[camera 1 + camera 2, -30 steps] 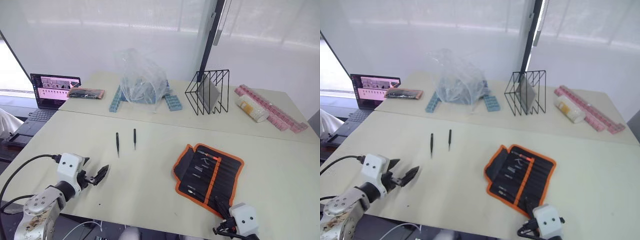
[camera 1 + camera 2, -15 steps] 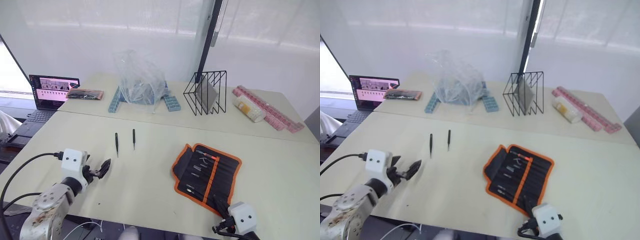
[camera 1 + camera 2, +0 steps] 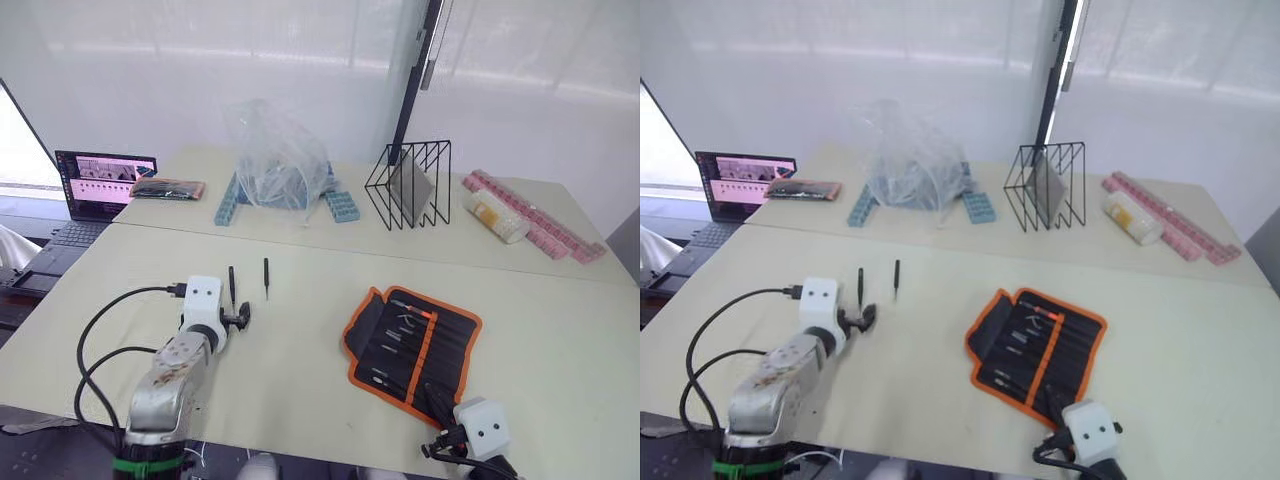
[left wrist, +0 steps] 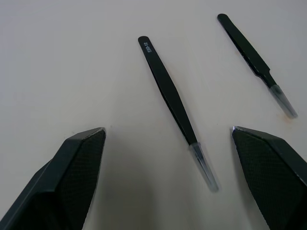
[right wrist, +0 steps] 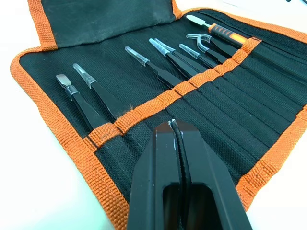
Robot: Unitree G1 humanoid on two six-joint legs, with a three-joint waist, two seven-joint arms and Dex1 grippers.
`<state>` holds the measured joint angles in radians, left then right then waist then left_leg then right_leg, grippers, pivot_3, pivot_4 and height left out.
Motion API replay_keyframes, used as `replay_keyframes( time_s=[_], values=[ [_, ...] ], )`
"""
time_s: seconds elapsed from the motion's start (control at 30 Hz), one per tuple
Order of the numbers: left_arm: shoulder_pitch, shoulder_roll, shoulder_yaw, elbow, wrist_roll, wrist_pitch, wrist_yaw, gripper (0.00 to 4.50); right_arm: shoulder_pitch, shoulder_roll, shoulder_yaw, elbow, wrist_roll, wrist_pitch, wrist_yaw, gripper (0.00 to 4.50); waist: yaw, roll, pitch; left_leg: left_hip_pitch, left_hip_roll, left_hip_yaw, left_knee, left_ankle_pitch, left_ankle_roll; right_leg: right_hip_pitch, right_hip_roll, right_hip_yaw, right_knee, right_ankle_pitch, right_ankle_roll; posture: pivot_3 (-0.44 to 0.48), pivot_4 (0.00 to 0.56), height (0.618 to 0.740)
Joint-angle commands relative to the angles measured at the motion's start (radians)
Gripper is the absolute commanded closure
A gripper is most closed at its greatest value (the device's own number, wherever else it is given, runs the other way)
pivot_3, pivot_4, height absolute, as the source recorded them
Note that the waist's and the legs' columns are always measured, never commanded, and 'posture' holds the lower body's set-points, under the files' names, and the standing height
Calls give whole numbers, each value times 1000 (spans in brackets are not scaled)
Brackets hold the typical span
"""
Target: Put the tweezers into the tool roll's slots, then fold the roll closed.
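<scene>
- Counter [image 3: 300,360]: smooth, matt, pale cream surface.
- Loose tweezers [image 4: 172,98]: slim black matt-coated metal, tips under clear, glossy plastic caps.
- Left claw [image 4: 168,184]: fingers [image 4: 72,177] of black plastic with a fine cross-hatched, carbon-weave look, low sheen.
- Right claw [image 5: 175,127]: smooth black plastic, slightly glossy.
- Tool roll [image 5: 249,110]: coarse black woven cloth, matt; bright orange woven trim, a little frayed at one stitch.
- Bag [image 3: 280,155] at the far side: thin clear plastic, crinkled, shiny.
- Rack [image 3: 415,185]: thin black wire, metal by the look.
</scene>
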<state>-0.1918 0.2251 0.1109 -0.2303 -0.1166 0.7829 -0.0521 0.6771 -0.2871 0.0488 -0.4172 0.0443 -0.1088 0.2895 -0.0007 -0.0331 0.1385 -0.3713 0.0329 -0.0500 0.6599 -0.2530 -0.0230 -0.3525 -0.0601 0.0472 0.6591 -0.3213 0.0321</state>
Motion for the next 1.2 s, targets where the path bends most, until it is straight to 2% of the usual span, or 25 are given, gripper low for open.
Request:
replay_keyframes(
  time_s=[0.03, 0.13, 0.5, 0.77, 0.9, 0.93, 1.0, 1.2],
  values=[
    [-30, -13, -16, 130, 31, -44, 17, 31, 3, -1, 8, 37, -17, 75, -4, 4500, 1, 1, 0, 0, 0, 0, 0, 0, 0, 0, 0, 0, 0, 0, -1, 0, 150, 720],
    [-53, -34, -13, 177, 14, -67, 6, 778, -1, -4, 8, 27, -18, 87, -7, 4500, 4, 3, 0, 0, 0, 0, 0, -3, -7, 0, 0, 0, 0, -1, -3, 0, 150, 720],
    [-68, -52, -16, 192, 21, -117, -9, 4411, 7, -3, 4, -6, -20, 116, -15, 4500, 12, 6, -1, 0, -1, 0, -1, -1, -10, 0, 0, -1, -2, 2, 3, 0, 150, 720],
    [-82, 44, 15, 125, 17, -191, -80, 4463, 26, 1, 7, -13, -23, 119, -21, 4500, 11, 5, 3, -4, -1, -1, -1, -1, -10, -3, 0, -2, -4, 2, 3, 0, 150, 720],
    [-100, 105, 6, 92, 10, -253, -153, 4463, 34, 3, 5, -12, -21, 116, -23, 4500, 7, 2, 4, -15, 0, 0, -1, 4, -5, -11, 1, -3, -3, 4, 3, 0, 150, 720],
    [-111, 120, 1, 90, 6, -268, -178, 4463, 36, 4, 6, -12, -21, 115, -23, 4500, 7, 0, 5, -18, 0, 0, -1, 4, -5, -13, 1, -2, -3, 6, -2, 0, 150, 720],
    [-134, 150, -17, 91, -8, -304, -245, 4463, 43, 5, 6, -10, -22, 111, -24, 4500, 7, -1, 6, -20, -1, 0, -2, 4, -5, -16, 1, -2, -3, 8, -4, 0, 150, 720],
    [-324, 219, -124, 100, -125, -356, -578, 4463, 77, 10, 9, -9, -17, 84, -26, 4500, 14, -6, 9, -22, -1, 0, -2, 4, -5, -16, 0, -4, -6, 8, -4, 0, 150, 720]
  ],
)
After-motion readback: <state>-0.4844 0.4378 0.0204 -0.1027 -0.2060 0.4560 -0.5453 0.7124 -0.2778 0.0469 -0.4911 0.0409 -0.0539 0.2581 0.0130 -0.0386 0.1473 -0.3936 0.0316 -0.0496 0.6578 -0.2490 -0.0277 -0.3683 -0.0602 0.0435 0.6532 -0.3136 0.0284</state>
